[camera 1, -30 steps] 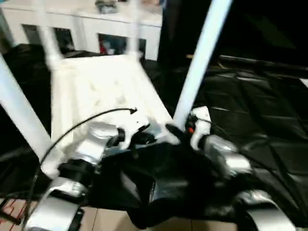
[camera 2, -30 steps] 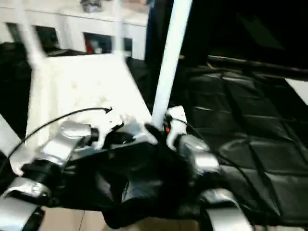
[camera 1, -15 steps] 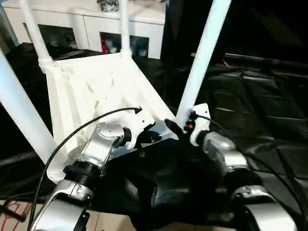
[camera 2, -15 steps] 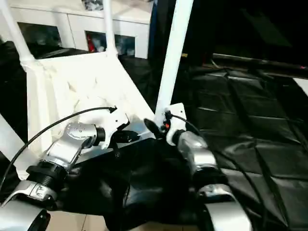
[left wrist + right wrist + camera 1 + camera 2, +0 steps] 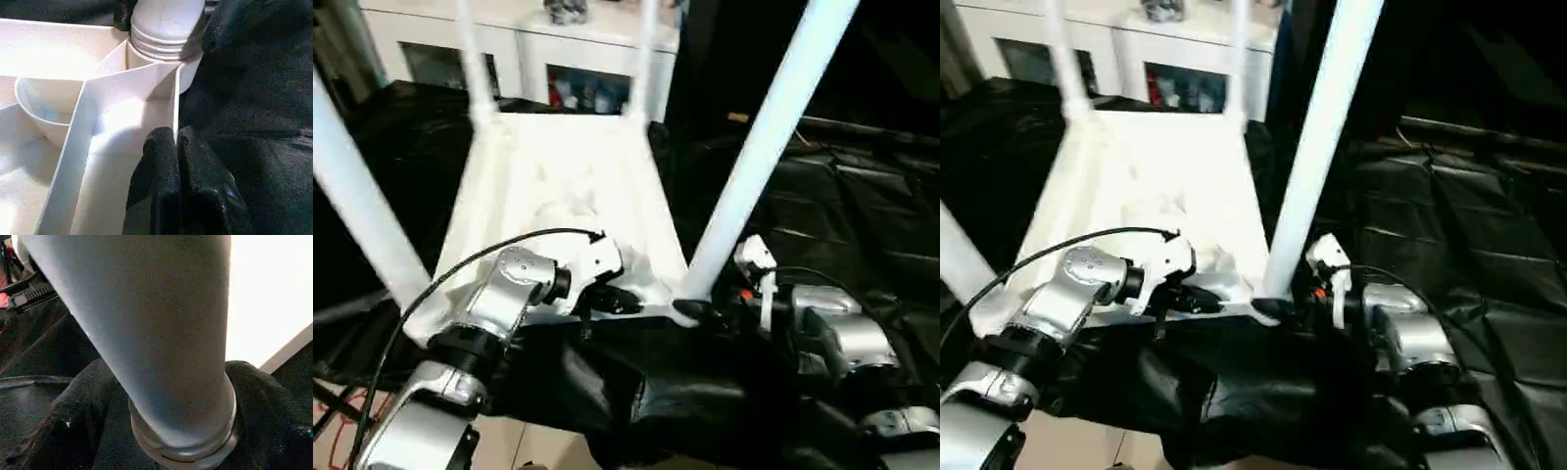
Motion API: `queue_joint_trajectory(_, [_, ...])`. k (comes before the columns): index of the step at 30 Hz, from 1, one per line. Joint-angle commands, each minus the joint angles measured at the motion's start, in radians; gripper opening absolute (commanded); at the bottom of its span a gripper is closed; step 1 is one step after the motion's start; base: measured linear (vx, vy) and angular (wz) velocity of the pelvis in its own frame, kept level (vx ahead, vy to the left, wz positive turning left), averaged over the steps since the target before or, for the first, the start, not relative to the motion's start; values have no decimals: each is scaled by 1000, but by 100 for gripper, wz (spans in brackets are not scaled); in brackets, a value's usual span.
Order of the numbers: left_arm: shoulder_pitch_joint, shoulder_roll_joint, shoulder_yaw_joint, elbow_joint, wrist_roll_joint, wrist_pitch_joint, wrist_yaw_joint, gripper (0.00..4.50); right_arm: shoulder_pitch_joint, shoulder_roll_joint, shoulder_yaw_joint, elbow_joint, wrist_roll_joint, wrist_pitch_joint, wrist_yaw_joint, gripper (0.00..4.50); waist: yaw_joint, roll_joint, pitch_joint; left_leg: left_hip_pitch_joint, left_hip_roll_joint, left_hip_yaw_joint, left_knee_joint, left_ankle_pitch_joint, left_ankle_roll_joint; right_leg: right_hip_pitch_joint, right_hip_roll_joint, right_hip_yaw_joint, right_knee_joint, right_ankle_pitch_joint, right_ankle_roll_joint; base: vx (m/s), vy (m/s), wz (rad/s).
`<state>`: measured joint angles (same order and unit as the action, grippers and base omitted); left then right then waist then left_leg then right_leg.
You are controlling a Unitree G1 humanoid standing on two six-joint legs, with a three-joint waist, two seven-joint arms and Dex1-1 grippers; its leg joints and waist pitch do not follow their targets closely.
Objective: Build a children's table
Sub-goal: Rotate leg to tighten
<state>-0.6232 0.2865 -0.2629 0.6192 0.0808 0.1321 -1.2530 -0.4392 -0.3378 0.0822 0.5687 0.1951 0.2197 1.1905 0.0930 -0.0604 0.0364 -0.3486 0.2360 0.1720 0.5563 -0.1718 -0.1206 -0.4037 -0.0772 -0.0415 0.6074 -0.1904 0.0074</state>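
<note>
White plastic tabletop [image 5: 568, 186] lies upside down on the black-draped table [image 5: 862, 215], all four legs [image 5: 759, 157] standing in its corners. Left gripper [image 5: 175, 142] jaws pinch a rib; right gripper [image 5: 705, 311] jaws spread around the near leg's base, perhaps still seating it.

Showing two forearms of brushed silver metal, rounded and segmented, each ending in a black collar ring near the elbow. Carrying a white plastic housing at each wrist. Trailing a thin black cable that is arching from the left wrist housing back along the left forearm. Glowing with a small red-orange mark on the right wrist housing, beside a looping black wire. Bearing on the left end effector [image 5: 177, 186] two matte black fingers [image 5: 156, 181], rounded at the tips. Framing the right end effector [image 5: 171, 411] with two black fingers [image 5: 73, 426], faintly glossy, broad and curved.
</note>
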Motion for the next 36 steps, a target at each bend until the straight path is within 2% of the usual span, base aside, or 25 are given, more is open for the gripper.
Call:
queue_joint_trajectory(1, [-47, -29, 2, 31, -5, -8, 68, 0, 28, 57, 157, -57, 12, 31, 186, 357, 0, -1, -43, 0, -6, 14, -62, -281, 31, 40, -42, 27, -89, -326, -167, 0, 0, 0])
queue_joint_trajectory(3, [-47, -26, 2, 31, -6, -10, 64, 0, 29, 59, 161, -61, 13, 37, 183, 357, -1, -1, -44, 0, -5, 13, -62, -276, 29, 39, -44, 27, -87, -316, -171, 0, 0, 0])
queue_joint_trajectory(5, [-46, -25, 3, 31, -7, -11, 62, 0, 31, 58, 163, -68, 15, 44, 184, 333, -1, -2, -45, -1, -5, 13, -61, -266, 29, 40, -43, 27, -84, -294, -177, 0, 0, 0])
queue_joint_trajectory(8, [-44, -24, 5, 34, -7, -17, 55, 0, 35, 53, 169, -86, 21, 63, 191, 320, 0, -4, -46, -1, -6, 15, -59, -244, 35, 41, -43, 27, -81, -268, -183, 0, 0, 0])
queue_joint_trajectory(10, [-45, -23, 4, 40, -10, -24, 53, 0, 34, 53, 169, -88, 22, 67, 191, 300, 1, -3, -47, -2, -6, 15, -59, -233, 35, 43, -42, 27, -79, -248, -186, 0, 0, 0])
queue_joint_trajectory(11, [-48, -24, 3, 49, -12, -28, 53, 0, 32, 55, 164, -85, 21, 67, 186, 295, 1, 1, -47, -1, -6, 14, -59, -233, 34, 43, -43, 27, -78, -243, -189, 0, 0, 0])
queue_joint_trajectory(13, [-50, -26, 1, 57, -13, -33, 56, 0, 32, 60, 155, -81, 18, 65, 178, 277, 2, 0, -46, -1, -6, 16, -58, -241, 32, 43, -42, 26, -79, -246, -190, 0, 0, 0])
queue_joint_trajectory(15, [-50, -26, 2, 56, -15, -30, 56, 0, 32, 64, 148, -81, 18, 66, 169, 273, 3, 0, -46, 0, -6, 15, -59, -255, 28, 42, -43, 26, -82, -272, -184, 0, 0, 0])
queue_joint_trajectory(20, [-48, -24, 7, 55, -16, -30, 56, 0, 39, 74, 142, -98, 25, 78, 149, 268, 3, -1, -46, 0, -6, 14, -59, -247, 28, 42, -43, 27, -81, -268, -182, 0, 0, 0])
queue_joint_trajectory(23, [-42, -27, 13, 52, -20, -24, 69, 0, 37, 100, 112, -81, 19, 53, 78, 267, 3, -3, -47, -1, -6, 15, -58, -242, 29, 43, -43, 27, -80, -255, -186, 0, 0, 0])
queue_joint_trajectory(24, [-33, -32, 14, 39, -24, -12, 77, 0, 27, 124, 82, -52, 10, 32, 5, 267, 3, -3, -45, -1, -6, 15, -59, -244, 27, 42, -44, 27, -81, -267, -183, 0, 0, 0])
queue_joint_trajectory(27, [-12, -45, 11, 10, -27, 12, 94, 0, 0, 173, 23, 11, 2, 11, -136, 266, -9, -4, -43, -3, -7, 10, -64, -281, 8, 39, -47, 24, -86, -349, -165, 0, 0, 0])
queue_joint_trajectory(29, [-5, -49, 9, -1, -27, 21, 99, 0, -10, 189, 6, 31, -1, 5, -184, 266, -15, -1, -40, -1, -8, 7, -67, -309, -1, 35, -47, 23, -92, -400, -151, 0, 0, 0])
queue_joint_trajectory(30, [12, -63, 4, -31, -26, 44, 116, 0, -41, 226, -30, 91, -12, 6, -308, 266, -22, -1, -40, -2, -6, 5, -68, -324, -6, 33, -50, 23, -92, -424, -147, 0, 0, 0])
queue_joint_trajectory(31, [12, -63, 4, -31, -26, 44, 116, 0, -41, 226, -30, 91, -12, 6, -308, 265, -28, 0, -39, -3, -6, 3, -70, -333, -11, 33, -50, 23, -92, -436, -145, 0, 0, 0])
queue_joint_trajectory(32, [26, -79, -1, -63, -23, 72, 137, 0, -61, 257, -49, 135, -23, -10, -394, 265, -36, -3, -40, -6, -9, 1, -69, -333, -13, 36, -48, 21, -94, -447, -136, 0, 0, 0])
queue_joint_trajectory(35, [44, -104, -14, -108, -13, 105, 162, 0, -81, 303, -60, 181, -44, -29, -492, 265, -48, -1, -40, -1, -8, 4, -67, -339, -10, 28, -44, 23, -96, -425, -145, 0, 0, 0])
queue_joint_trajectory(36, [47, -113, -17, -121, -11, 117, 169, 0, -85, 316, -64, 191, -51, -33, -515, 265, -52, -2, -39, -3, -8, 5, -67, -340, -8, 28, -45, 25, -95, -417, -148, 0, 0, 0])
